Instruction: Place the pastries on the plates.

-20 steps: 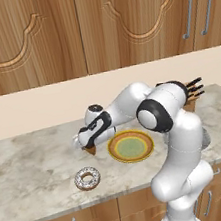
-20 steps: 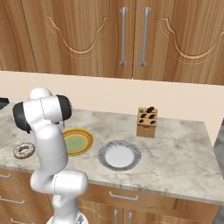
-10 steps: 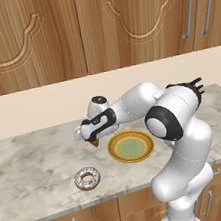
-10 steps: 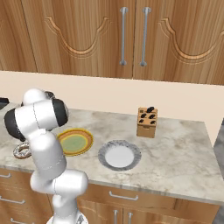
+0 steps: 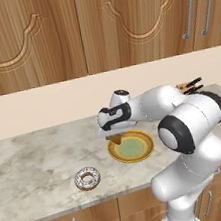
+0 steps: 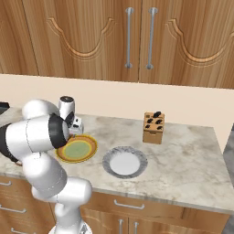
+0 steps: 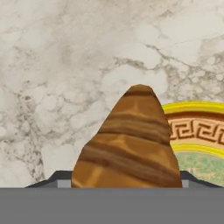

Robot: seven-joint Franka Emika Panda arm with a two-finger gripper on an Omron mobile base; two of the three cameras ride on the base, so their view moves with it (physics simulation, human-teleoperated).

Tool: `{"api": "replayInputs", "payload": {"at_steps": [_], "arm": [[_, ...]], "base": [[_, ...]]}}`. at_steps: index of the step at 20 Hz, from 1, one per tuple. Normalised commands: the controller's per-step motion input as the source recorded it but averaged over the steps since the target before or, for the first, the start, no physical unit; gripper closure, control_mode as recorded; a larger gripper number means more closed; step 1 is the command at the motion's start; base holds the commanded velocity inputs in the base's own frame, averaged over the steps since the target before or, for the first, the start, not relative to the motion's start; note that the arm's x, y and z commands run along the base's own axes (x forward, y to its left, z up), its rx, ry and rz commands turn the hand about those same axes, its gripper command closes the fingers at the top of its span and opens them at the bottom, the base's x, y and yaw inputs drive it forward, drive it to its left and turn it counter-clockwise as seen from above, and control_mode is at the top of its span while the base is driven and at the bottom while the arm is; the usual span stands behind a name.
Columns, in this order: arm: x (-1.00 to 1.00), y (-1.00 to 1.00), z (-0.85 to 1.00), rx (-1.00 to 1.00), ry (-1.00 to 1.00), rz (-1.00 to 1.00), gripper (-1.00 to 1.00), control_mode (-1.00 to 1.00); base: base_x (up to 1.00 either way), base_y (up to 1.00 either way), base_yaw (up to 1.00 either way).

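Hand (image 5: pixel 116 138) was clamped on the brown oval croissant pastry (image 7: pixel 129 144), hanging at the yellow-rimmed green-centred plate's (image 5: pixel 145 150) edge. Hand and left base views showed the grip; left base view alone showed the white-iced sprinkled ring doughnut (image 5: pixel 87 179) on the marble bench (image 5: pixel 36 170).

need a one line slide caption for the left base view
Gripper carrying the croissant at the yellow plate's left edge, doughnut waiting on the marble counter.

arm: swings right since 1.0 s ago | gripper (image 5: pixel 116 138): carries croissant (image 5: pixel 117 139) from counter left of yellow-orange plate (image 5: pixel 132 146) to over its left rim
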Motion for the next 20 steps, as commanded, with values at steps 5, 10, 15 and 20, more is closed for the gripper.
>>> {"api": "replayInputs", "payload": {"at_steps": [5,10,15,20], "arm": [[-0.5,-0.68,-0.12,-0.04,0.02,-0.04,1.0,-1.0],[-0.11,-0.11,-0.57,0.0,0.13,0.0,1.0,-1.0],[0.13,-0.15,-0.58,-0.02,0.09,0.0,1.0,-1.0],[-0.29,-0.12,-0.24,-0.02,-0.07,0.0,-1.0,-1.0]], "base": [[0.0,0.0,0.0],[0.0,0.0,0.0],[0.0,0.0,0.0],[0.0,0.0,0.0]]}}
